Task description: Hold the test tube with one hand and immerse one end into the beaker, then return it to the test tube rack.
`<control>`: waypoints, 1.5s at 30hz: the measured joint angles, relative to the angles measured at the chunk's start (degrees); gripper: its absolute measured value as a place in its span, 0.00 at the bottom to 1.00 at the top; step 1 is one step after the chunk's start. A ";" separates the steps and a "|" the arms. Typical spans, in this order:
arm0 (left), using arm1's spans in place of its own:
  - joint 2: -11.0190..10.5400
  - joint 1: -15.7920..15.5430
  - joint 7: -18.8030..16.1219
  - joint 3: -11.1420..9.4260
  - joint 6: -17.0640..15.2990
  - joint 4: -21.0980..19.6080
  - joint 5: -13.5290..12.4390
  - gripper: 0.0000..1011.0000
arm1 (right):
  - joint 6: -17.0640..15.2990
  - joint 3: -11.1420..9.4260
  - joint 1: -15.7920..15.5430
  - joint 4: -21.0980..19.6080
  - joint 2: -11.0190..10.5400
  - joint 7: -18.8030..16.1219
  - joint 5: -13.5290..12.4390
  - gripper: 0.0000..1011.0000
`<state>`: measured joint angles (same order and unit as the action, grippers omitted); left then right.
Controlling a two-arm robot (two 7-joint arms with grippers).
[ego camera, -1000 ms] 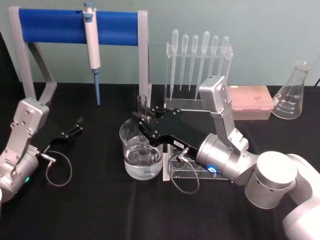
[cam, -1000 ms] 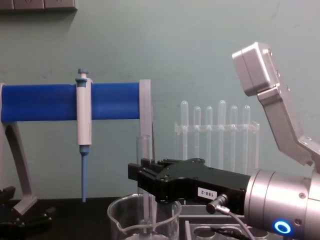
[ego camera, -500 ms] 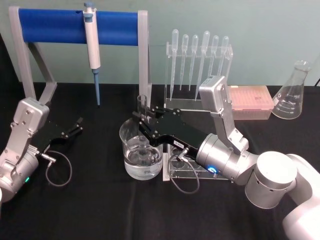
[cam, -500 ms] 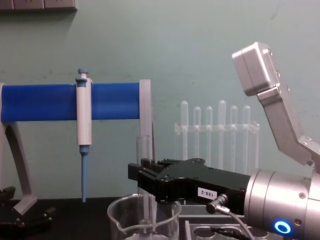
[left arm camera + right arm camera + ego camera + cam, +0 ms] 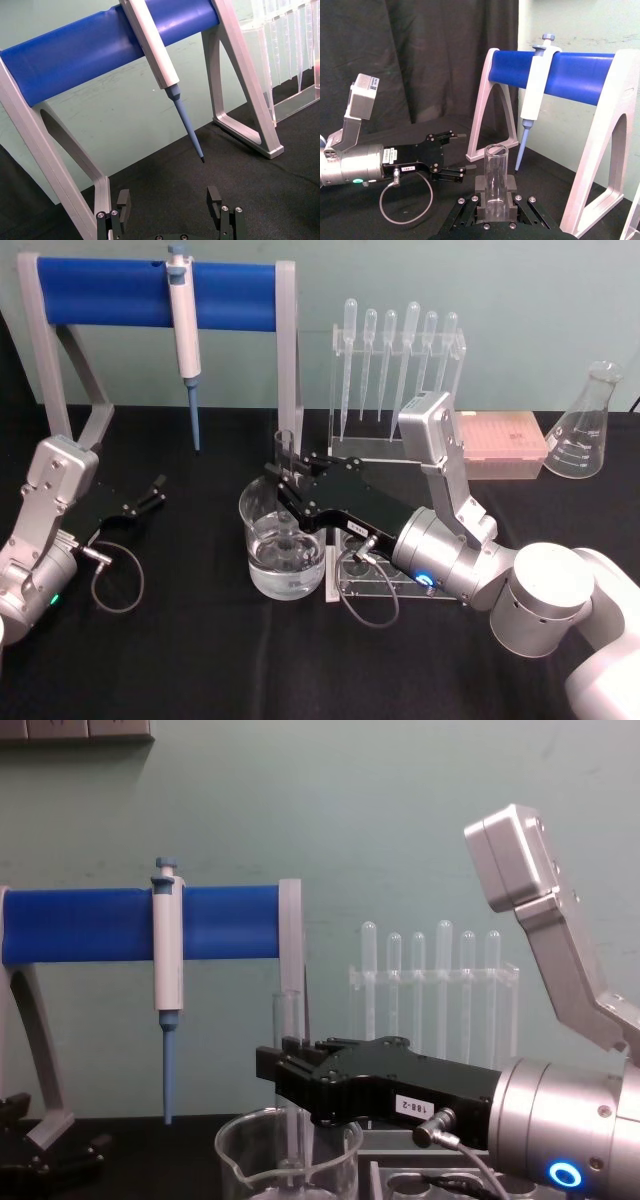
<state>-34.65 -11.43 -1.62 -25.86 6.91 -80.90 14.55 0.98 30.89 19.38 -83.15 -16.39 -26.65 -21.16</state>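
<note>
My right gripper [image 5: 283, 484] is shut on the test tube [image 5: 284, 448], holding it upright over the beaker [image 5: 262, 570], which is part full of clear liquid. From the chest view, the test tube [image 5: 287, 1020] runs down past the right gripper [image 5: 275, 1070] into the beaker [image 5: 240, 1160], its lower end at about the liquid's surface. The right wrist view shows the test tube [image 5: 495, 170] from the side, with its open rim standing above the clamping fingers [image 5: 481, 192]. My left gripper [image 5: 155, 490] rests open at the table's left, well apart from the beaker; it holds nothing [image 5: 170, 200].
A blue-barred stand [image 5: 110, 290] at the back left carries a white-and-blue micropipette [image 5: 184, 330]. Behind the beaker is a clear rack of plastic pipettes [image 5: 395, 350], then a pink tip box [image 5: 505, 440] and a conical flask [image 5: 585, 425]. A clear tube rack [image 5: 385, 585] lies under my right wrist.
</note>
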 joint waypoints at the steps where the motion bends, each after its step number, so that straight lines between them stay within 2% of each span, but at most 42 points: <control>1: 0.00 0.00 0.00 0.00 0.00 0.00 0.00 0.99 | 0.00 0.00 0.00 0.00 0.00 0.00 0.00 0.22; 45: 0.00 0.00 0.00 0.00 0.00 0.00 0.00 0.99 | 0.00 0.00 0.00 0.00 0.00 0.00 0.00 0.22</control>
<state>-34.64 -11.43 -1.62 -25.86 6.91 -80.90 14.55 0.98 30.89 19.38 -83.15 -16.39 -26.65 -21.16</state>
